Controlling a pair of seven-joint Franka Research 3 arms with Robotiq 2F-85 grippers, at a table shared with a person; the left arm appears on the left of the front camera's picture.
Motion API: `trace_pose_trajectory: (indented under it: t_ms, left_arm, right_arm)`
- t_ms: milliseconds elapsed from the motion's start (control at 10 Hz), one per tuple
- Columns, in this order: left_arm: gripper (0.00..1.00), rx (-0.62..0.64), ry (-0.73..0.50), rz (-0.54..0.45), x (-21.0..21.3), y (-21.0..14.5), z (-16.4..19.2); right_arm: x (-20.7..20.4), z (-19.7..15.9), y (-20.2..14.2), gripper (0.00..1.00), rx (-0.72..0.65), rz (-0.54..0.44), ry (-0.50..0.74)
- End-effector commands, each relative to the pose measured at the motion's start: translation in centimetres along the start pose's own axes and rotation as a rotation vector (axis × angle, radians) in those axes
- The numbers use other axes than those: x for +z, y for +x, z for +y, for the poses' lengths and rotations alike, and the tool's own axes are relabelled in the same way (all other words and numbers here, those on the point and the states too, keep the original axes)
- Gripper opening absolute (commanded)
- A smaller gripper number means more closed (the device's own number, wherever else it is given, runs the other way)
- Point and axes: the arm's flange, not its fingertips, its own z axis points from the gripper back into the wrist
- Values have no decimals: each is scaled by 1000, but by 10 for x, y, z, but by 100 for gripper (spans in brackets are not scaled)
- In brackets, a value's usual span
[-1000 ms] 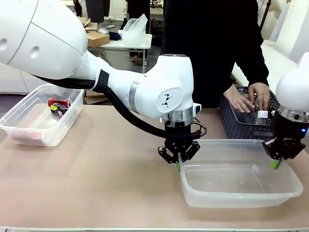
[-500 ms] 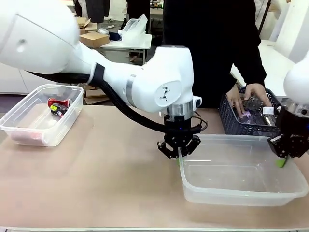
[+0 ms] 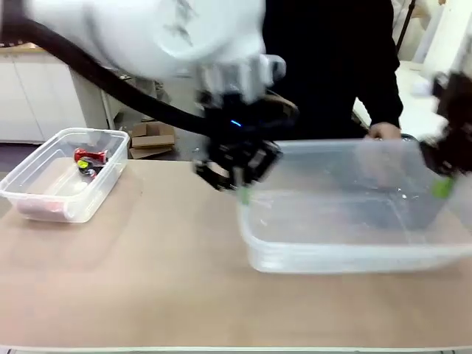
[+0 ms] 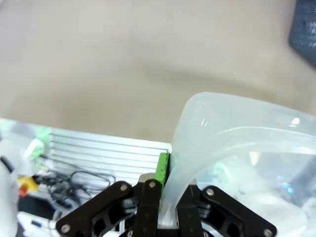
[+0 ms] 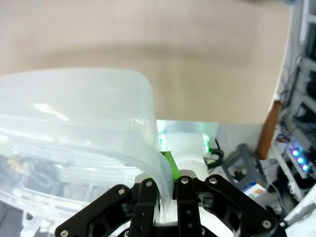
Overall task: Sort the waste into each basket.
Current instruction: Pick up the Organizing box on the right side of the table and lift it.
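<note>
The clear tub (image 3: 346, 221) hangs clamped between left fingers (image 3: 243, 195) and right fingers (image 3: 442, 188)

A lab: white robot arm (image 3: 147, 33), loose cables (image 4: 74, 178), aluminium frame (image 4: 108, 148), cardboard box (image 3: 151, 137).

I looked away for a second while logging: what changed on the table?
The left end effector and right end effector kept gripping the right tub by its rim and raised it off the table, shifting it leftward. The left tub and its red can stayed put.
</note>
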Motion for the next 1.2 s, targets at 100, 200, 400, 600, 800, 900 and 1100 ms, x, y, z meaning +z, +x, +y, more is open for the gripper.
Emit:
trace_pose_trajectory:
  t_ms: [100, 200, 400, 600, 800, 900, 1100]
  left_arm:
    - [0, 228, 29, -53, 55, 25, 117]
    - [0, 266, -1, -55, 73, 32, 144]
    - [0, 361, 28, -40, 85, 79, 194]
    - [0, 291, 93, 67, 55, 138, 217]
    - [0, 185, 157, 129, 10, 180, 210]
    - [0, 152, 157, 146, -9, 190, 208]
    - [0, 119, 159, 149, -35, 191, 205]
  right_arm:
    - [31, 40, 60, 0, 3, 139, 3]
    - [31, 61, 68, 0, 11, 166, 23]
    - [23, 87, 73, 0, 47, 202, 84]
    - [11, 90, 72, 0, 23, 233, 90]
    - [-6, 81, 85, 0, -70, 237, 107]
    - [-14, 73, 97, 0, -124, 245, 132]
    - [-28, 56, 123, 0, -201, 270, 152]
